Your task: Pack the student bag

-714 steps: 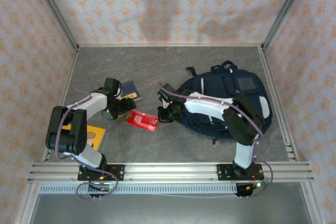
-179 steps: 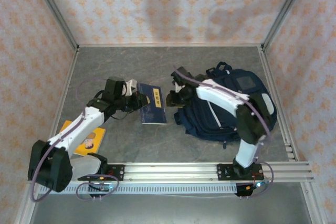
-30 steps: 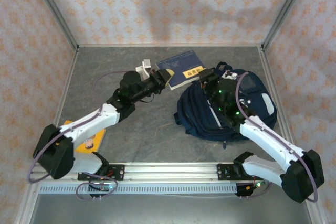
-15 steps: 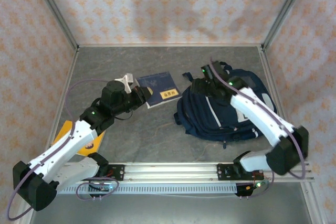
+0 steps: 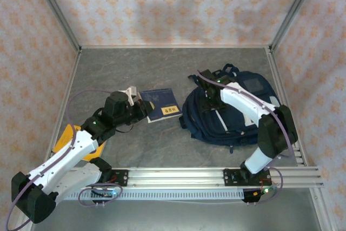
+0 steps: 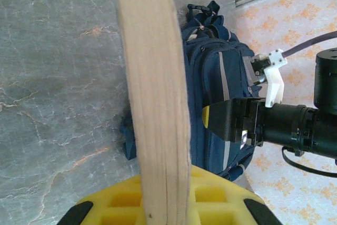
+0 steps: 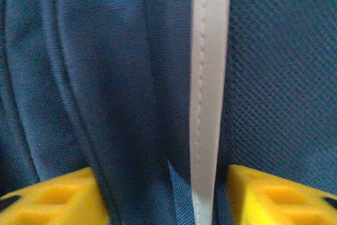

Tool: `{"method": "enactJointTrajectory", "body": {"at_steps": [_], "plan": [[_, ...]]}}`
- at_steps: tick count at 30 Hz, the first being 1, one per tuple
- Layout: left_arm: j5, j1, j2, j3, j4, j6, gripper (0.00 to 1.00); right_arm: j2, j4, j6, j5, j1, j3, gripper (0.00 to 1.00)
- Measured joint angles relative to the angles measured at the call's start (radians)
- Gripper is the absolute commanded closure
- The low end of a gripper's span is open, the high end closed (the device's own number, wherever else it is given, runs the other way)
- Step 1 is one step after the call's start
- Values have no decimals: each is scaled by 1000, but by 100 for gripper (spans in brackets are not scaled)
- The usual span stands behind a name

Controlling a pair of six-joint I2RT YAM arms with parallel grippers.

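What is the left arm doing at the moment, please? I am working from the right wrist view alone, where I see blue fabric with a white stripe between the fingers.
Observer: The left gripper is shut on a navy book with a yellow label.
Operator: Thank you. Where is it relative to the bag?
Observer: In the top view it is left of the student bag, with bare table between them.
Operator: And where on the bag is my gripper?
Observer: The right gripper is over the left-middle part of the bag, on the side facing the book.
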Motion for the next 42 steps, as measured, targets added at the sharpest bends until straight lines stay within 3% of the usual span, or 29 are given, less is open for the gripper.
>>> {"method": "enactJointTrajectory", "body": {"at_steps": [3,5,11,16,20,30,33,34,42], "plan": [[2,0,-3,-1,0,1,100,6,15,-11,0,8,0,93],[3,0,-7,-1,0,5,100,4,22,-18,8,11,0,100],[23,0,-6,2,-6,42,100,-117,18,-71,1,4,0,100],[66,0,28,28,-10,79,100,-275,14,-148,-87,-24,2,100],[113,0,62,28,21,82,100,-307,-2,-174,-176,-29,28,100],[245,-4,200,-25,340,-32,100,-312,-14,-192,-357,-43,35,100],[272,-29,278,-26,451,-79,100,-315,-23,-183,-359,-43,43,71],[282,-41,299,-26,486,-94,100,-315,-24,-181,-357,-43,53,66],[289,-69,374,-26,670,-192,100,-341,-50,-121,-307,-23,235,57]]}}
